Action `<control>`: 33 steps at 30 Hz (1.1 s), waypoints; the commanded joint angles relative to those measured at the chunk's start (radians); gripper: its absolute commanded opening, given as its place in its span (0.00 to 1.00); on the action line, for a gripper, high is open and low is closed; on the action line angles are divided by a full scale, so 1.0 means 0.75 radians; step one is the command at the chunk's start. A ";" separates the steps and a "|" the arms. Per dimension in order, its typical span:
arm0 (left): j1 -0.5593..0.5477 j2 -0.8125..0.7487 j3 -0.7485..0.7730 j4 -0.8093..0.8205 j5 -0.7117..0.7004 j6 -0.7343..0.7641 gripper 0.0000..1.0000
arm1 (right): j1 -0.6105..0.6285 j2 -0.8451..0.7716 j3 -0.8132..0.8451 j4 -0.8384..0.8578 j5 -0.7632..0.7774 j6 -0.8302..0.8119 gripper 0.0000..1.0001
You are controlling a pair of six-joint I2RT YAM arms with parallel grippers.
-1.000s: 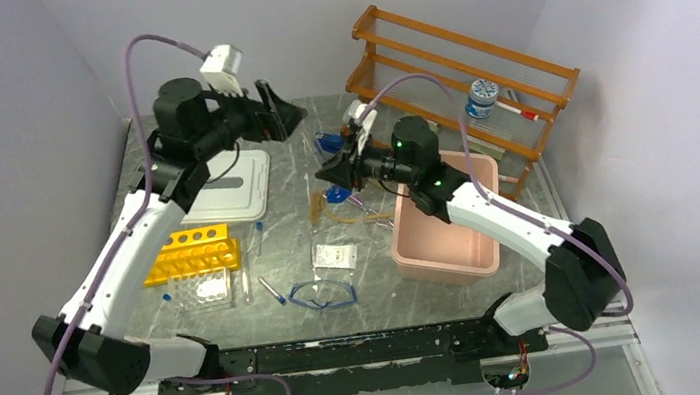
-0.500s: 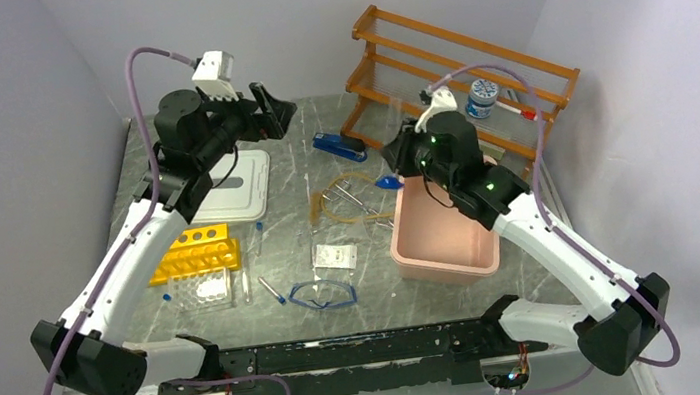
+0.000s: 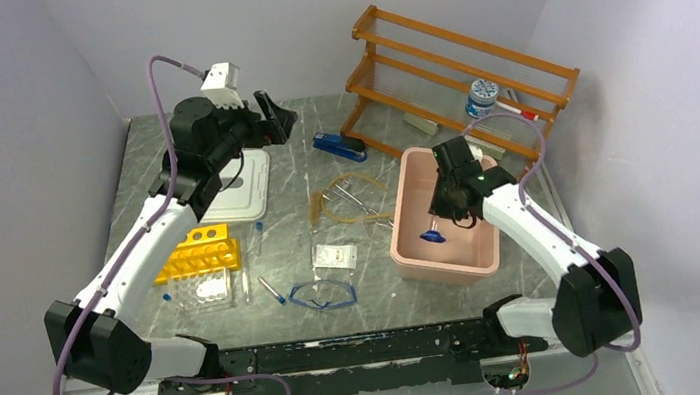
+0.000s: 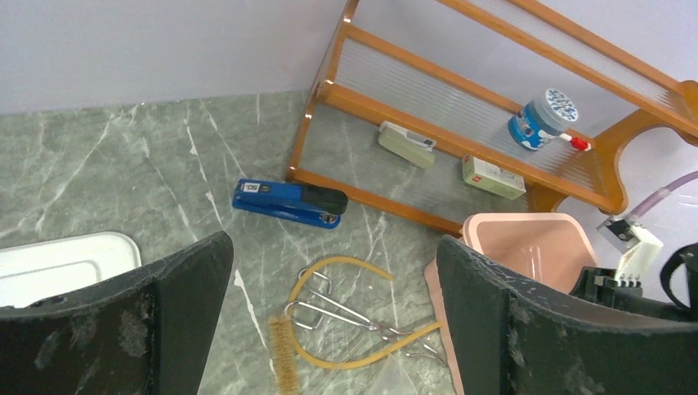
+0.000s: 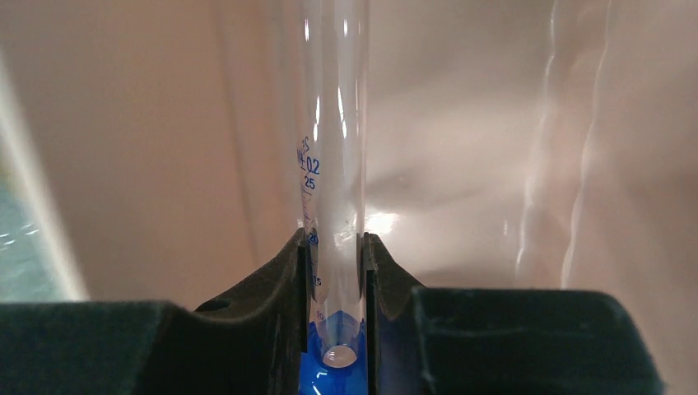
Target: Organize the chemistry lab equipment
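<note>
The clear tube [image 5: 333,123], printed with a blue scale and blue at its near end, is pinched between the fingers of the right gripper [image 5: 333,247], inside the pink bin [image 3: 441,270]. The left gripper [image 4: 333,321] hangs spread wide, with the blue stapler [image 4: 288,200] and tan tubing [image 4: 350,261] lying beyond its fingertips
</note>
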 commanded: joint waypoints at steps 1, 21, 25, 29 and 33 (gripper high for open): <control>0.037 0.000 -0.023 0.086 0.008 -0.037 0.97 | -0.083 0.113 -0.020 0.123 -0.198 -0.184 0.04; 0.042 -0.009 -0.082 -0.015 -0.294 -0.236 0.95 | -0.082 0.358 -0.103 0.362 -0.290 -0.174 0.44; 0.044 -0.009 -0.063 -0.097 -0.329 -0.185 0.95 | -0.082 0.264 -0.050 0.268 -0.250 -0.150 0.50; 0.044 0.012 -0.052 -0.145 -0.259 -0.178 0.94 | -0.082 0.161 0.017 0.197 -0.186 -0.157 0.50; 0.041 0.049 -0.062 -0.190 -0.128 -0.169 0.97 | -0.081 0.089 0.071 0.150 -0.147 -0.232 0.52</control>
